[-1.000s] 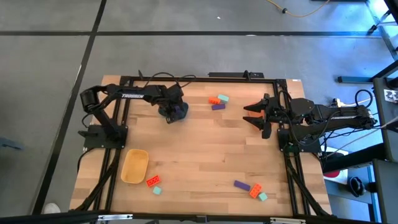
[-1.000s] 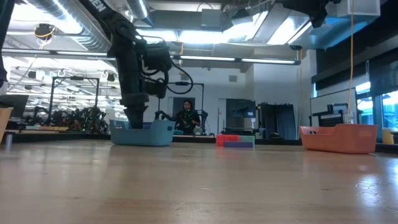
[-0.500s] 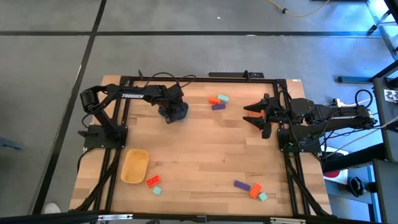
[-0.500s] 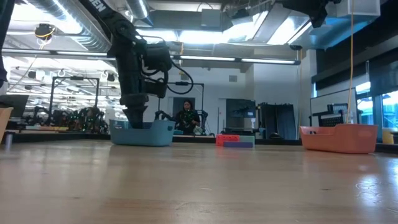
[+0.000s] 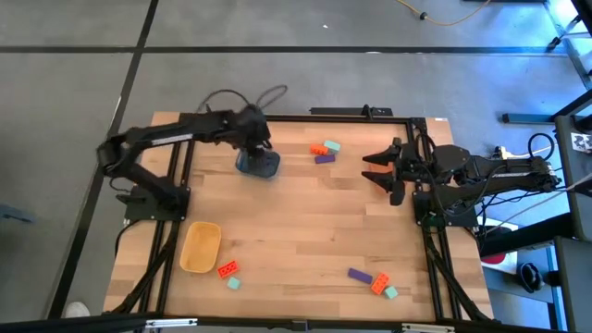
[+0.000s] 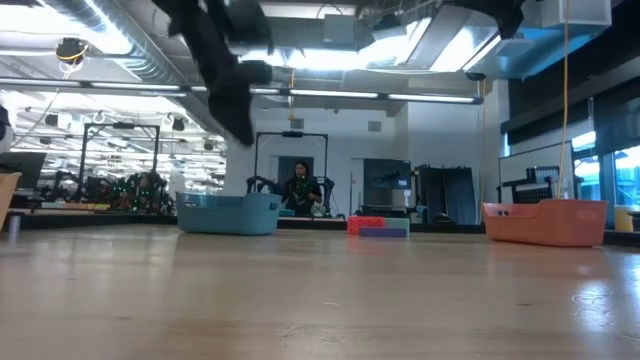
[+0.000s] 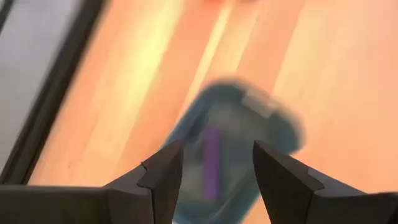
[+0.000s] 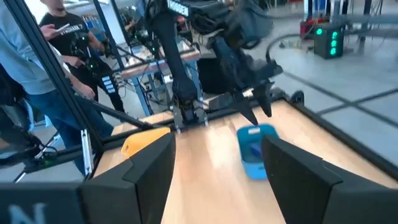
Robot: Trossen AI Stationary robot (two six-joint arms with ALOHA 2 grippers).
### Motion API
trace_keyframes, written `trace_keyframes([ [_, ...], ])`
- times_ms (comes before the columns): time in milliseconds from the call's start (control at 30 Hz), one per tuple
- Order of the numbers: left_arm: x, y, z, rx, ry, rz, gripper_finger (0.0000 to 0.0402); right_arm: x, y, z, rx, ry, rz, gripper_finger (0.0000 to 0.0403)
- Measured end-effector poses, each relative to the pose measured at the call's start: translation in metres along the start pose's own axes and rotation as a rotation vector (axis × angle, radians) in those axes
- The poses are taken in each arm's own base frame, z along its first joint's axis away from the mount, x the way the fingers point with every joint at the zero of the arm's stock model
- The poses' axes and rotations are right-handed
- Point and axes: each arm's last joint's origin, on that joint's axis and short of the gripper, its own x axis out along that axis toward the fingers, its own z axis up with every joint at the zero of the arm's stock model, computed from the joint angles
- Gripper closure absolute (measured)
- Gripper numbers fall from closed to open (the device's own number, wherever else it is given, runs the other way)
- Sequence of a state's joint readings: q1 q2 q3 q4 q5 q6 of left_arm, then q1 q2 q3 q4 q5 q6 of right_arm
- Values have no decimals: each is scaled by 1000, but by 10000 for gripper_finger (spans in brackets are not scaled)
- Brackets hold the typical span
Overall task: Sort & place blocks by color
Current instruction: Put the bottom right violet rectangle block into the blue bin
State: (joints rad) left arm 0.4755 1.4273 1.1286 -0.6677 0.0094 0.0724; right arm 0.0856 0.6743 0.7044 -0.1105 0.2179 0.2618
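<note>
Purple block (image 7: 212,163) dropped in the blue tub (image 5: 260,164)
Left gripper (image 7: 217,177) has lifted off the tub, fingers apart, empty; right gripper (image 5: 378,172) waits wide at right edge.

- Left gripper (image 5: 252,139) above tub (image 5: 260,164), block (image 7: 212,163) lying inside.
- Three blocks (image 5: 324,152) between both grippers, nearer right gripper (image 5: 378,170).
</note>
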Motion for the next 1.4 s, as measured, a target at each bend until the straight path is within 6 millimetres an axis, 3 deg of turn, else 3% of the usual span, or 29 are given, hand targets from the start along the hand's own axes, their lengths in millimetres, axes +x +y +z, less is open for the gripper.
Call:
trace_keyframes([
  [133, -47, -13, 5, -88, -298, -98, 218, 0, 2, 6, 4, -60, 15, 163],
  [233, -70, -29, -3, -103, -531, -176, 218, 0, 2, 8, 7, -74, 19, 163],
  [500, -93, -61, -40, -101, -940, -396, 218, 0, 2, 8, -12, -74, 19, 163],
  [700, -104, -62, -48, -98, -1023, -425, 218, 0, 2, 8, -20, -74, 19, 163],
  [1300, -104, -61, -48, -124, -1026, -389, 218, 0, 2, 7, -10, -73, 19, 163],
  [1400, -104, -61, -48, -124, -1027, -389, 218, 2, 3, 6, 70, -53, 40, 163],
])
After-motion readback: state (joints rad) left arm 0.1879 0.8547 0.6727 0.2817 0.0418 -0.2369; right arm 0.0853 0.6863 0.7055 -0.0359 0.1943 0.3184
